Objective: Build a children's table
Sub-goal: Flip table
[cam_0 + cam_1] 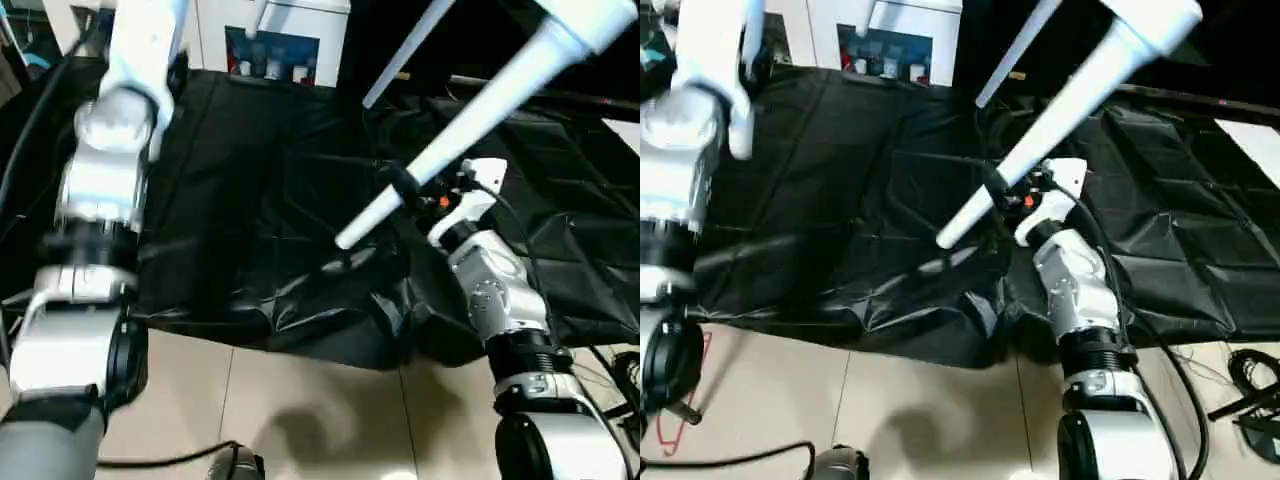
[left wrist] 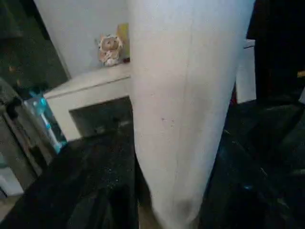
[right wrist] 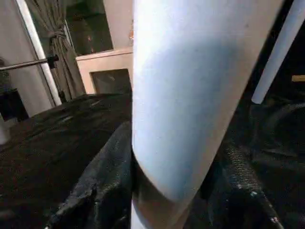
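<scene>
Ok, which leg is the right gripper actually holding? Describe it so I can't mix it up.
Start at the black sheet covering the table. Above its right half, the thick white leg slants down from the upper right, with the right gripper clamped near its lower end. The thinner-looking leg behind it is untouched.

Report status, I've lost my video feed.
Right gripper shut on a white tube leg, held slanted over black sheeting. Left gripper partly open around another leg. A third leg beyond.

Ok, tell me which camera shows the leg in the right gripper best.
The right eye view: the leg runs on a slant from its free end up to the picture's top, with the right gripper around it. The left eye view shows nearly the same. The right wrist view has one close stretch of tube.
</scene>
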Controlling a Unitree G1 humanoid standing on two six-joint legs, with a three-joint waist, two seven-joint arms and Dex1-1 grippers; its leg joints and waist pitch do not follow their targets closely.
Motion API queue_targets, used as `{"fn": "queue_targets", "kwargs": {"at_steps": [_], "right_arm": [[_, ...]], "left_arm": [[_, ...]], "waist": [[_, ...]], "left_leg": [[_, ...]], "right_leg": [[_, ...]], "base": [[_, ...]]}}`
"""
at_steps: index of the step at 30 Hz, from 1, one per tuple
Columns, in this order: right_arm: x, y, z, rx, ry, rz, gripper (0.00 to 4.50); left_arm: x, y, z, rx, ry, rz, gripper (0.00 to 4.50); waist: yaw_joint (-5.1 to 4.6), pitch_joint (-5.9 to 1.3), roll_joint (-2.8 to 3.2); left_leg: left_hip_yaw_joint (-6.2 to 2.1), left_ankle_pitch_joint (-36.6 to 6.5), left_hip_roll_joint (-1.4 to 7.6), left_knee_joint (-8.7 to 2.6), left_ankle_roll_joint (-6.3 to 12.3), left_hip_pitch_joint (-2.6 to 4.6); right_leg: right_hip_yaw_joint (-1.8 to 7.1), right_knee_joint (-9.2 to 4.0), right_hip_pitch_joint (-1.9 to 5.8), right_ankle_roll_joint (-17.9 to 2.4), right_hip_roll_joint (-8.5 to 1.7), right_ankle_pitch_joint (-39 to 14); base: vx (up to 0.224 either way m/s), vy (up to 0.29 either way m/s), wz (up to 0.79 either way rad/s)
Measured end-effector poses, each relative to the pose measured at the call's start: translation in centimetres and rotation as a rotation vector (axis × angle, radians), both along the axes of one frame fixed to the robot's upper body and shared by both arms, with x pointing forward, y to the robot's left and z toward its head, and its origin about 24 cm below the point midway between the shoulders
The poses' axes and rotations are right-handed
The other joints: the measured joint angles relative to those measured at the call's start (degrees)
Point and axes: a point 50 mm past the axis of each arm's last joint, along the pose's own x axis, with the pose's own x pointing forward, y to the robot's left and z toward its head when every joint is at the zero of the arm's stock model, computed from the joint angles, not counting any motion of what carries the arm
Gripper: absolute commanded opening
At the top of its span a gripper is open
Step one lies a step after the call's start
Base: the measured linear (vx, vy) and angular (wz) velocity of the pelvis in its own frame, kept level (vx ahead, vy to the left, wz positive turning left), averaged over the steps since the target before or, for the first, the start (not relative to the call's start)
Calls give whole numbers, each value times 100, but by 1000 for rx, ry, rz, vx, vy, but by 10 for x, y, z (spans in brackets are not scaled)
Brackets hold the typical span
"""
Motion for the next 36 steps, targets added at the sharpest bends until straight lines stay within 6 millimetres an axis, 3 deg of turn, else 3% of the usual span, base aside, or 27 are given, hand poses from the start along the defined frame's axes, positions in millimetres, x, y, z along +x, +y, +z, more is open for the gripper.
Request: {"fn": "queue_targets", "kwargs": {"at_steps": [12, 18, 22, 26, 31, 32, 34, 36], "right_arm": [[-1, -4, 0, -67, -31, 24, 154], [3, -9, -5, -114, -18, 11, 154], [4, -8, -9, -121, -6, 19, 153], [9, -1, -11, -128, -2, 29, 153], [15, 4, -12, -146, 13, -25, 153], [18, 5, -13, -158, 25, -52, 153], [18, 5, -13, -161, 32, -63, 153], [20, 7, -13, -163, 31, -72, 209]], "left_arm": [[-39, 11, -40, -55, 4, 22, 163], [-59, 11, -71, -92, 77, 29, 163], [-66, 13, -75, -88, 76, 40, 163], [-74, 17, -78, -91, 60, 66, 163], [-75, 17, -80, -96, 62, 70, 163], [-75, 16, -82, -107, 67, 66, 219], [-76, 14, -85, -98, 82, 57, 235], [-80, 12, -95, -78, 127, 57, 244]], "waist": [[-97, -29, -80], [-127, -42, -100], [-139, -61, -126], [-275, -82, -150], [-315, -97, -148], [-328, -110, -127], [-347, -115, -119], [-371, -109, -85]], "left_leg": [[-3, 0, 3, 0, 0, 1], [-12, -2, 4, -1, -1, 31], [-18, -2, 13, -2, -2, 36], [-23, -3, 13, -2, -2, 43], [-35, -3, 12, -2, -3, 57], [-45, -4, 11, -2, -3, 58], [-46, -4, 9, -2, -3, 61], [-53, -5, 5, -2, -2, 73]], "right_leg": [[-3, -10, 4, 2, 4, 2], [-4, -22, 1, 5, 10, 0], [-4, -22, 2, 6, 20, 1], [-4, -28, 1, 10, 21, -1], [-8, -45, 2, 13, 21, -2], [-13, -67, 2, 13, 20, -3], [-12, -78, 3, 14, 19, -3], [-12, -95, 2, 15, 15, -4]], "base": [[0, 0, 0], [0, 0, 0], [0, 0, 0], [0, 0, 0], [0, 0, 0], [0, 0, 0], [0, 0, 0], [0, 0, 0]]}}
